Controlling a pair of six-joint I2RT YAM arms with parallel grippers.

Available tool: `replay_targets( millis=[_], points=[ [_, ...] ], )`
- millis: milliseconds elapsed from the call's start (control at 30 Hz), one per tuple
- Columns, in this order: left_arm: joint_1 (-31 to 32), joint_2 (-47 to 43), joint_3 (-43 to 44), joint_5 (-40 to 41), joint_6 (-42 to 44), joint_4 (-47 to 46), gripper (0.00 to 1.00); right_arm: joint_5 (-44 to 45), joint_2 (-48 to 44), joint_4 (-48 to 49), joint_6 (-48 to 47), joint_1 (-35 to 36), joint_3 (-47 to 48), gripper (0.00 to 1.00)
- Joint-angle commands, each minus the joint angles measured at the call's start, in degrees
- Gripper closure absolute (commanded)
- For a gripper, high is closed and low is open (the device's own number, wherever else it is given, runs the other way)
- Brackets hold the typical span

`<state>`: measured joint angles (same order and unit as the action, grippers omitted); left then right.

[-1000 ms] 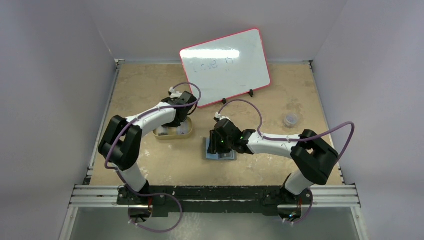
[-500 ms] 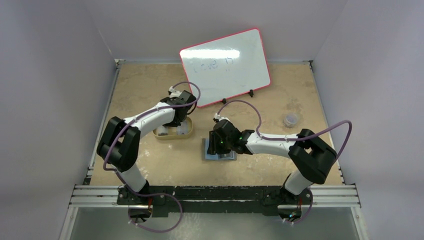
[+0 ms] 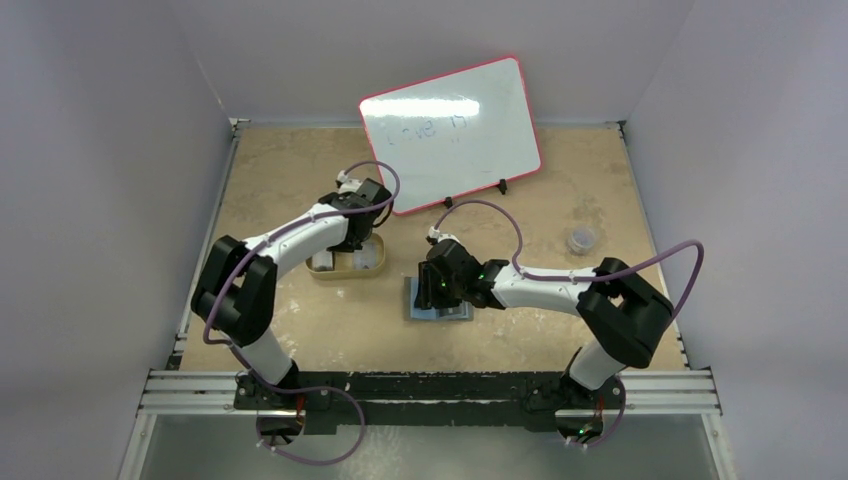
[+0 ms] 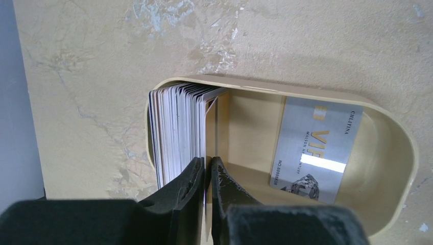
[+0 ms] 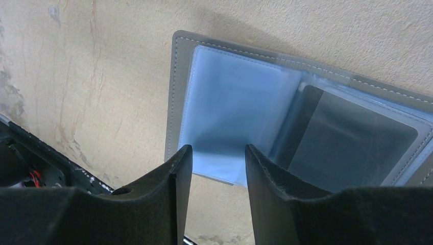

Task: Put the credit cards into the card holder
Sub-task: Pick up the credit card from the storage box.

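A gold tin (image 4: 393, 148) holds an upright stack of credit cards (image 4: 176, 127) at its left end, and a silver card (image 4: 316, 148) lies flat on its floor. My left gripper (image 4: 208, 163) reaches into the tin with its jaws pinched on the thin outermost card (image 4: 210, 122) of the stack. The card holder (image 5: 176, 92) lies open on the table, its blue-grey clear pockets facing up. My right gripper (image 5: 218, 153) hovers open over its near edge, with a pocket leaf showing in the gap. In the top view the tin (image 3: 345, 266) sits left of the card holder (image 3: 440, 312).
A whiteboard (image 3: 450, 130) with a red rim stands propped at the back. A small clear cup (image 3: 581, 239) sits at the right. Bare tan tabletop lies between the tin and the card holder.
The left gripper's jaws have drawn together on the outermost card of the stack, and the left arm shifted slightly. The right arm has held still.
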<state>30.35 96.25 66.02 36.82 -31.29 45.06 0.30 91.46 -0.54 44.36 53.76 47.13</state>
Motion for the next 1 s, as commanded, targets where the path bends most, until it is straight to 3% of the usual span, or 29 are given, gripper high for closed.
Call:
replay_targets(
  millis=[0, 333, 633, 967],
  points=[
    [-0.49, -2.9, 3.74, 0.53, 0.13, 1.73, 0.92, -0.21, -0.21, 0.4, 0.34, 0.6, 1.32, 0.55],
    [-0.48, -3.66, 6.2, -2.53, -1.89, 2.93, 1.0, 0.05, -0.35, 0.48, 0.42, 0.63, 1.0, 0.55],
    [-0.49, -12.42, 4.97, -18.66, -4.13, -1.73, 1.0, -0.52, -3.48, -1.69, -0.27, 0.48, 0.62, 0.55],
    [-0.47, -26.02, -5.48, -38.49, -12.47, -16.76, 1.0, 0.58, -7.78, -2.29, -0.52, -0.23, -1.48, 0.55]
  ],
)
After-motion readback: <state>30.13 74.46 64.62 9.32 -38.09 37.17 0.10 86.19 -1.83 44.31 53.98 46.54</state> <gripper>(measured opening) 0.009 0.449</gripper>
